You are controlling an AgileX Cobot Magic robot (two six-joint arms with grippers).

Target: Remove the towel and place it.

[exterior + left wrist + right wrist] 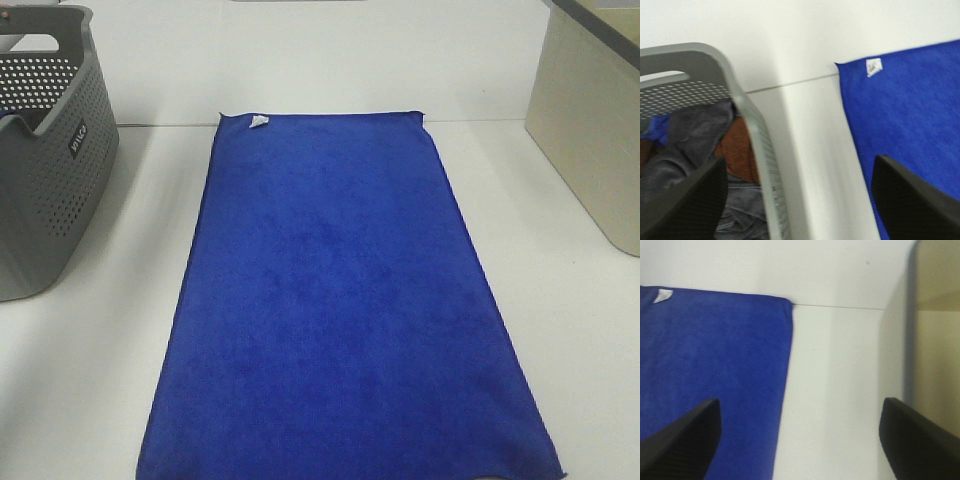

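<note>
The white table was carrying three things. Right down the middle lay the towel – royal blue, plush, spread out flat and smooth, with its far short edge up against the line where the tabletop met the back wall. A small white tag sat at the far left corner of it. On the left stood a grey perforated basket with a handle cut-out, apart from the towel's edge with bare table between. On the right was a beige bin – also standing clear of the towel, its near corner running out of frame.
</note>
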